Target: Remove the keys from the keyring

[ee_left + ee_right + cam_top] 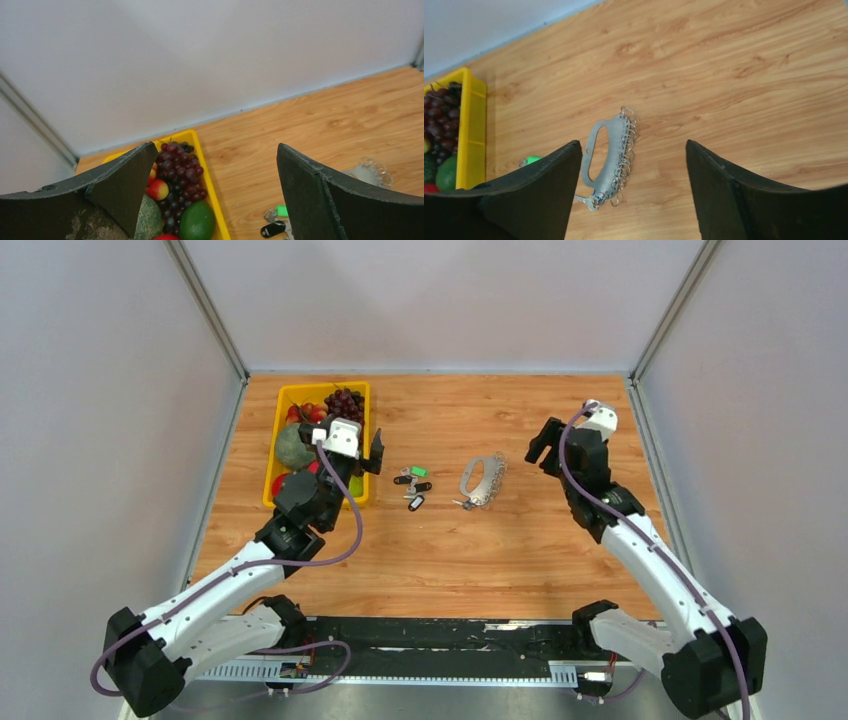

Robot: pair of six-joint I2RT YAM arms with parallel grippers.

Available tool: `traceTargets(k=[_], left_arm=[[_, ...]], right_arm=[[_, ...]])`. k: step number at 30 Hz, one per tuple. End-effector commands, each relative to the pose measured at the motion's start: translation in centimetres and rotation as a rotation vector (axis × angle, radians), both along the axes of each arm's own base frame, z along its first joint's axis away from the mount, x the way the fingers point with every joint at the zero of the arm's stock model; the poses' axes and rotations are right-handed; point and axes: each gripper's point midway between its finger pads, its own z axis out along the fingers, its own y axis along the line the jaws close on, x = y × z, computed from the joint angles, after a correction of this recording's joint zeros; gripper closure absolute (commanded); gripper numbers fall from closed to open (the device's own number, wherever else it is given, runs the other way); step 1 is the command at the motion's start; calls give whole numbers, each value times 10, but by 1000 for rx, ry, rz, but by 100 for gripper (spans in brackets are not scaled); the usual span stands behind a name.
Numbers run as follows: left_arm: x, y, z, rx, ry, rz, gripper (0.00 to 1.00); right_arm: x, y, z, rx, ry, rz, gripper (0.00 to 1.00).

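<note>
Your left hand (370,453) is spread wide and holds nothing, and your right hand (541,446) is a little less wide and just as empty. On the table (560,570) between them, four loose keys (412,487) lie just right of the left hand: one green, three black. The one keyring (482,480) lies flat, left of the right hand, with a fifth key at its near end. One yellow bin (272,455) sits beneath the left hand.

1 overhead, 2 low wrist views, keyring (488,480) shared
</note>
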Motion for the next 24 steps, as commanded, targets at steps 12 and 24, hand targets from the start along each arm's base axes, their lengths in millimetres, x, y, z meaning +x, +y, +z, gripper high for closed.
traceTargets(k=[12, 24], left_arm=[[3, 2, 12, -6, 36, 25, 0], [2, 3, 12, -4, 37, 24, 0]], right_arm=[[32, 66, -128, 120, 347, 103, 37], [38, 92, -179, 96, 432, 181, 41]])
